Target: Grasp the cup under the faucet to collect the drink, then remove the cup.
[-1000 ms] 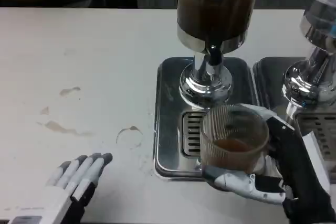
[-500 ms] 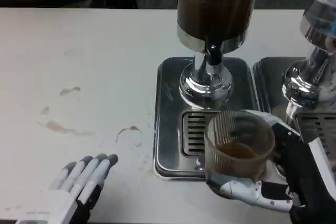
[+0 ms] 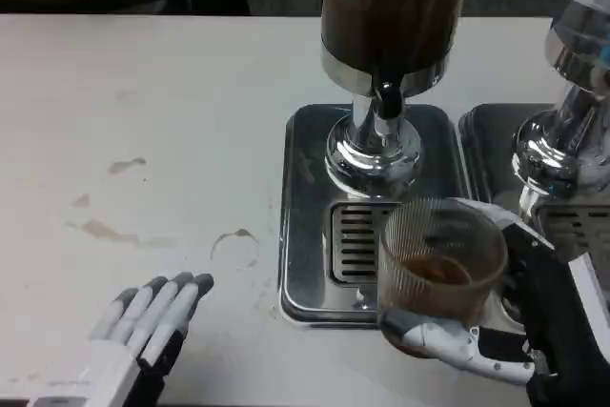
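A clear ribbed cup with brown drink at its bottom sits in the right robot hand, fingers wrapped around it, over the near edge of a steel drip tray. Beyond stands the dispenser (its faucet points down). The left robot hand is held empty, fingers extended, above the white surface.

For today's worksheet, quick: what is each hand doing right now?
Left hand: open, fingers extended above the table, holding nothing.
Right hand: holding the cup.
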